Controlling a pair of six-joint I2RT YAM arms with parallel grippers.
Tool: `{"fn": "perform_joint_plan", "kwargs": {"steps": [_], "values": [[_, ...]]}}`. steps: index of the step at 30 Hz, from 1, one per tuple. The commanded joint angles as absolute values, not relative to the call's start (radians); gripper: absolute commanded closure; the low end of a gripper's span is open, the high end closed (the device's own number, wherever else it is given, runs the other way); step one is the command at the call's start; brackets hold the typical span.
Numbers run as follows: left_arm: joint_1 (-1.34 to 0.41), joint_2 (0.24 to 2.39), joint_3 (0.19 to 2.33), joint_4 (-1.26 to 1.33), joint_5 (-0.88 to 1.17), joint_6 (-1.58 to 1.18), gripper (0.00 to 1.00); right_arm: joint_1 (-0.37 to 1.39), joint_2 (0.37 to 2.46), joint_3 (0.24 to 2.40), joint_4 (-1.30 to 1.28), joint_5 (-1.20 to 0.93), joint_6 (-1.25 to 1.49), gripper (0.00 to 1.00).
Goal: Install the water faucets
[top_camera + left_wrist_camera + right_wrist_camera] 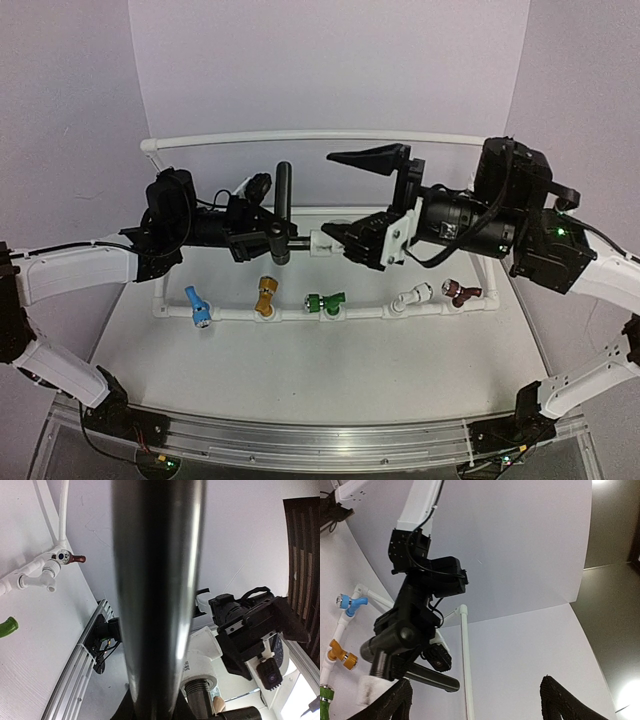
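Nearest the lens in the overhead view, a silver aluminium rail (330,447) runs along the near edge of the white tabletop (300,370), with both arm bases on it. Above the tabletop, the left fingers (248,238) are clamped on the short body of a dark grey-black plastic faucet (283,195), whose long straight lever handle stands upright. A small white pipe fitting (322,243) sits at the faucet's end, towards the right arm. The right fingers (370,158) stand wide apart, one high above the fitting and one just beside it; I cannot tell whether that one touches it. On the tabletop lies a white plastic pipe frame (230,315) carrying a blue faucet (197,307), a yellow faucet (265,297), a green faucet (325,302), a white faucet (412,296) and a dark red faucet (460,292) in a row.

From the left wrist, the lever fills the middle of the view, with the fitting low and to its right.

From the right wrist, its own two dark textured fingers sit far apart at the bottom edge. The held faucet hangs beyond the left-hand one, with the fitting just beside it.
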State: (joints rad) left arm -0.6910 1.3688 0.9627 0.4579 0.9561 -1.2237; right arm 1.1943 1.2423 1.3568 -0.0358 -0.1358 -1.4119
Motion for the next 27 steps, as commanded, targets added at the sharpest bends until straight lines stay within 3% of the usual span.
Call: {"fn": "perform_joint_plan", "kwargs": {"steps": [1,13,27], "values": [[-0.690,1.377,1.002,0.706,0.962,-1.342,1.00,1.214,1.166,1.263,-0.083,-0.203,-1.527,0.18],[-0.692,1.425,1.027,0.781,1.070,-1.429,1.00,1.213,1.198,1.145,-0.015,-0.105,-1.851,0.35],[-0.701,1.402,1.018,0.786,1.097,-1.396,1.00,1.199,1.286,1.170,0.112,0.000,-1.872,0.49]]}}
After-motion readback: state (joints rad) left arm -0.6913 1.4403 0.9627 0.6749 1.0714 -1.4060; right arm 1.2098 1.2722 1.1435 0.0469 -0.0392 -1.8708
